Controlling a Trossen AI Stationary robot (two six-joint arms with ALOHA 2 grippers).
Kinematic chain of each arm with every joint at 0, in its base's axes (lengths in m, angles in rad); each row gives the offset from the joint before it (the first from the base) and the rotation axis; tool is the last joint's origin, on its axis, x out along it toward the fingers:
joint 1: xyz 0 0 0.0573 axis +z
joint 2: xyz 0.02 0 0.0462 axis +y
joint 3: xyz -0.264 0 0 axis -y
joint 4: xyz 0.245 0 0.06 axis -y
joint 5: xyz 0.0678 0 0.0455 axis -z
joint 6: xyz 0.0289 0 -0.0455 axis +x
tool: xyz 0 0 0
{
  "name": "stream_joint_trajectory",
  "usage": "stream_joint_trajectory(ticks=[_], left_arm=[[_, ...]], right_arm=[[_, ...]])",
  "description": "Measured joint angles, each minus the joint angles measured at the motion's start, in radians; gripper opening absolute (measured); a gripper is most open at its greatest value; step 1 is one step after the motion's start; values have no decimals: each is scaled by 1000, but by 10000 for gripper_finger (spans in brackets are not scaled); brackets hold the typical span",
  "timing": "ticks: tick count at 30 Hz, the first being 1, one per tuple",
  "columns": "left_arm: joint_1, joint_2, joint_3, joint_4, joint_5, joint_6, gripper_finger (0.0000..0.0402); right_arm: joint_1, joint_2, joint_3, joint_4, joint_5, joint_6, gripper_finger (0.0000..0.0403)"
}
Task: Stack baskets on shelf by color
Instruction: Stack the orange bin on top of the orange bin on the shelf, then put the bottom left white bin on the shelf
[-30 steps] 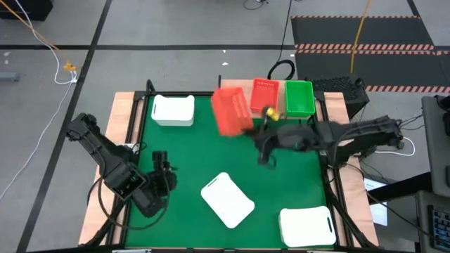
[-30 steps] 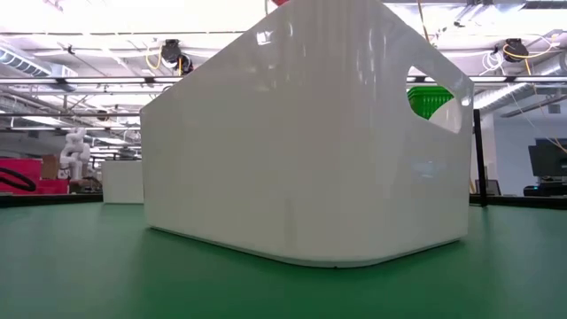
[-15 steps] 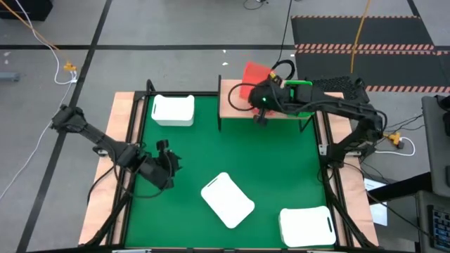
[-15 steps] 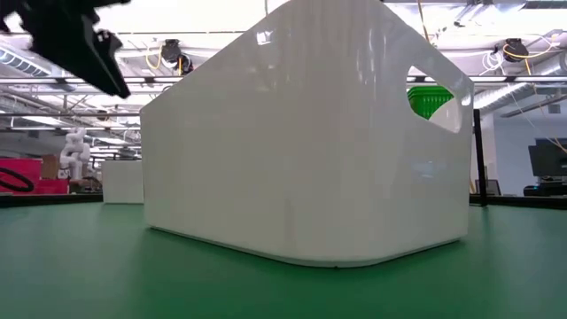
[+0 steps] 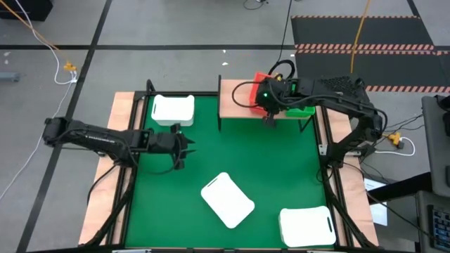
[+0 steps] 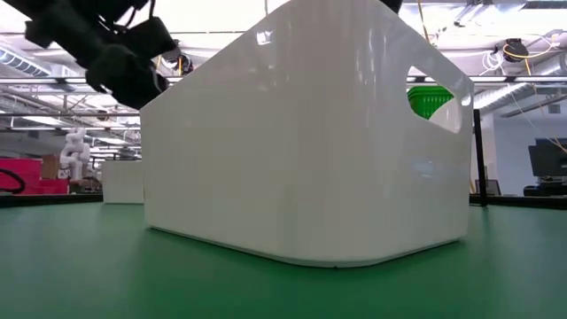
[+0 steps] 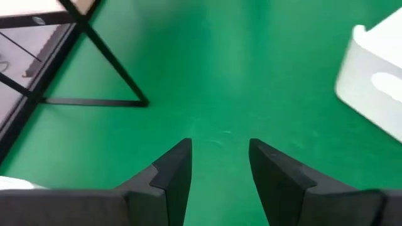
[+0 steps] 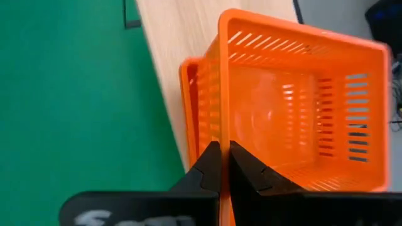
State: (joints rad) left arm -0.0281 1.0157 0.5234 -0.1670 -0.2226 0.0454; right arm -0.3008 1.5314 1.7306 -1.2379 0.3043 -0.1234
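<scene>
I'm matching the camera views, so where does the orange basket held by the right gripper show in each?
High view: orange basket on the shelf, by the right gripper.
Low view: not in it.
Left wrist view: not in it.
Right wrist view: centre right, gripper on its wall.
Shared landmark: the shelf.

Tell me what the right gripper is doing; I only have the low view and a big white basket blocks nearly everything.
Observer: The right gripper is shut on the wall of an orange-red basket over the wooden shelf.
Operator: Is anything under that basket?
Observer: Yes, in the right wrist view a second orange-red rim shows beneath it, so it seems to be nesting into another.
Operator: And the left arm?
Observer: The left gripper is open and empty above the green table, near the white basket at the back left.
</scene>
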Motion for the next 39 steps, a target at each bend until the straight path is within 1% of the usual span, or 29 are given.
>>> stream_joint_trajectory(ticks=[4, 10, 15, 18, 22, 26, 29, 35, 37, 39], left_arm=[[88, 0, -1, 14, 47, 64, 159], [174, 0, -1, 15, 73, 77, 159], [196, 0, -1, 15, 76, 81, 159], [202, 0, -1, 15, 76, 81, 159], [204, 0, -1, 15, 76, 81, 159], [204, 0, -1, 12, 76, 81, 159], [204, 0, -1, 10, 76, 85, 159], [204, 0, -1, 6, 76, 103, 159], [204, 0, -1, 6, 76, 102, 159], [204, 0, -1, 6, 76, 98, 159]], right_arm=[[0, -1, 0, -35, 5, 2, 1], [-7, -1, -25, -38, 5, -68, 1], [-25, -2, -85, -17, 2, -118, 4], [-35, -1, -119, -8, 7, -199, 5], [-56, -5, -125, -14, 7, -315, 8], [-81, -36, -127, -19, -4, -389, 22], [-102, -79, -127, -17, -51, -377, 35], [-124, -157, -127, 28, -145, -290, 59], [-124, -174, -127, 49, -148, -260, 64], [-124, -187, -127, 80, -129, -196, 67]])
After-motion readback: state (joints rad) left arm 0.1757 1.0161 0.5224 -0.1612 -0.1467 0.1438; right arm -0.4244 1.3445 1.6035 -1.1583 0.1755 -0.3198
